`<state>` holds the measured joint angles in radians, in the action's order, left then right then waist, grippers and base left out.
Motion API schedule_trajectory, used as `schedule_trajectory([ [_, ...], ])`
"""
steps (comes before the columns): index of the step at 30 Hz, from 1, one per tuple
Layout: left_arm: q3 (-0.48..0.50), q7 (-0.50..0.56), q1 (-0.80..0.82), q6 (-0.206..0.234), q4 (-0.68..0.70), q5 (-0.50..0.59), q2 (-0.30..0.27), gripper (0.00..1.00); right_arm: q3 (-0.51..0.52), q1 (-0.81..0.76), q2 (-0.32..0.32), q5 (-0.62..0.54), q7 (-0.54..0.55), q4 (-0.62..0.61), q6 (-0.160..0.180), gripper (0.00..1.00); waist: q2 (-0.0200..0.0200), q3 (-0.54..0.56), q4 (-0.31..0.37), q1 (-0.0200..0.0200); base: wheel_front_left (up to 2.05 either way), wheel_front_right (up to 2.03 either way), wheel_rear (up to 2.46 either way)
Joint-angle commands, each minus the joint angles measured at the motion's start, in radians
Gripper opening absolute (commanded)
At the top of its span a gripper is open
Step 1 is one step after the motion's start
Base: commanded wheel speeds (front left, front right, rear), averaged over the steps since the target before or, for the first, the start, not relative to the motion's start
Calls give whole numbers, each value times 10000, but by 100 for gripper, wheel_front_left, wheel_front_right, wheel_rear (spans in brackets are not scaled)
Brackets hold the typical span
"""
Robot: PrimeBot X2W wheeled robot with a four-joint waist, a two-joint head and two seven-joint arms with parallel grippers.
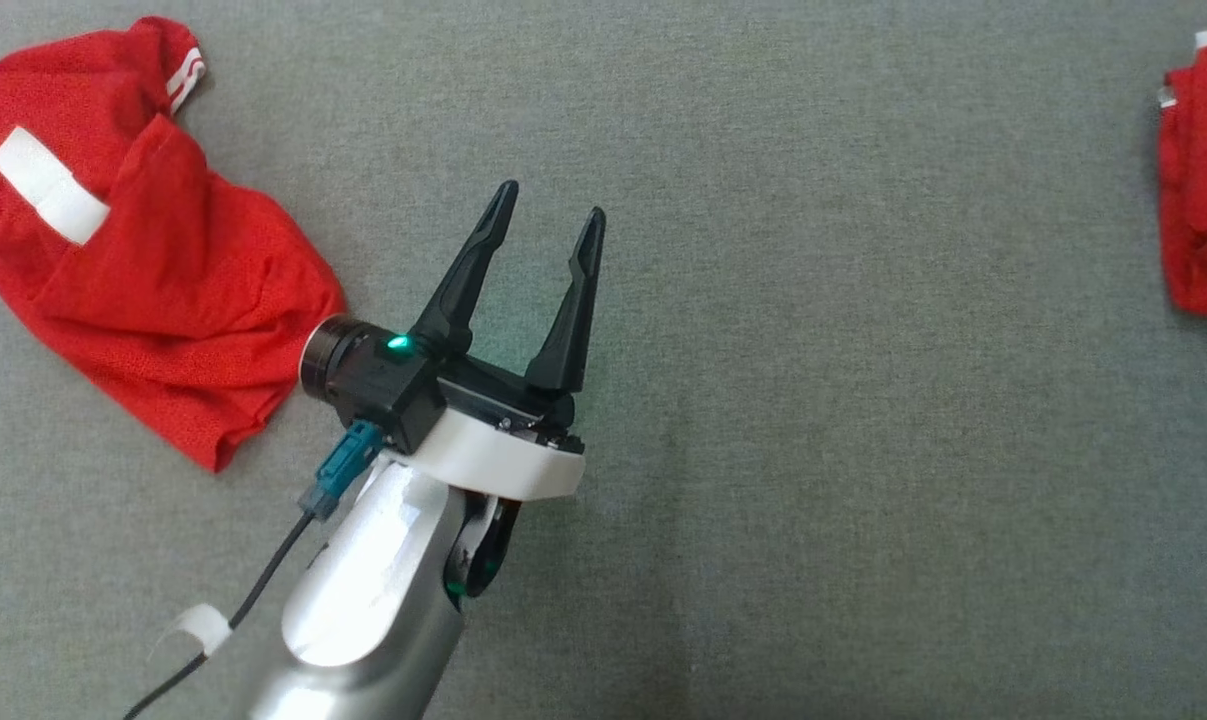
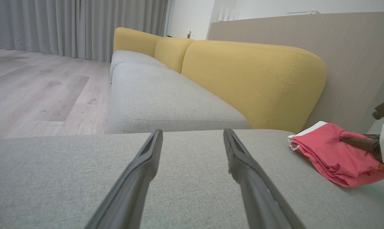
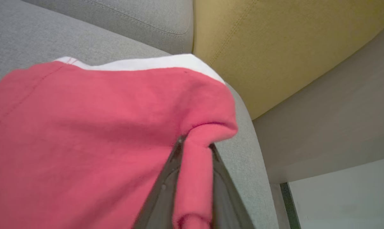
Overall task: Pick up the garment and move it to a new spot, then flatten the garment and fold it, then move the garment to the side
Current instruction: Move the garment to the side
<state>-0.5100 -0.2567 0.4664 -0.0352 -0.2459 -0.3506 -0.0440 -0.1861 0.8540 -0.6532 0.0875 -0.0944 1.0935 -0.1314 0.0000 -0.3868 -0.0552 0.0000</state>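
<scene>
A folded red garment (image 1: 1203, 190) with white trim lies at the far right edge of the grey cushion (image 1: 813, 420), next to the yellow backrest (image 3: 274, 41). In the right wrist view my right gripper (image 3: 195, 143) holds a fold of this garment (image 3: 83, 133) between its fingers. The left wrist view shows the garment (image 2: 328, 156) at the right with one dark finger (image 2: 357, 142) of the right gripper on it. My left gripper (image 1: 551, 200) hovers open and holding nothing over the middle of the cushion. Its fingers (image 2: 147, 165) point toward the backrest.
A second red garment (image 1: 153, 270), crumpled, with white patches, lies at the upper left, just left of my left wrist. Another grey seat (image 2: 166, 98) and yellow back cushions (image 2: 252, 79) stretch beyond. Wooden floor (image 2: 36, 89) lies to the left.
</scene>
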Motion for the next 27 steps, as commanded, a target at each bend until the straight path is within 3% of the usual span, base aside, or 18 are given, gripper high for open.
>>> schedule_trajectory([
  [1,351,-51,107,4,280,57,-62,100,-29,112,-187,-53,-132,-167,7,100,0,40,14,0,0,0,0],
  [6,496,-51,0,-5,207,79,-62,100,271,242,95,-207,-538,-160,7,100,0,376,110,0,0,0,0],
  [14,1033,-51,-427,33,266,123,-62,100,284,289,1144,-260,-1268,-807,7,100,0,1433,318,0,0,0,0],
  [27,2585,-51,-1766,9,633,413,-75,100,255,-838,3122,983,-1489,-3690,7,100,0,3085,485,0,0,0,0],
])
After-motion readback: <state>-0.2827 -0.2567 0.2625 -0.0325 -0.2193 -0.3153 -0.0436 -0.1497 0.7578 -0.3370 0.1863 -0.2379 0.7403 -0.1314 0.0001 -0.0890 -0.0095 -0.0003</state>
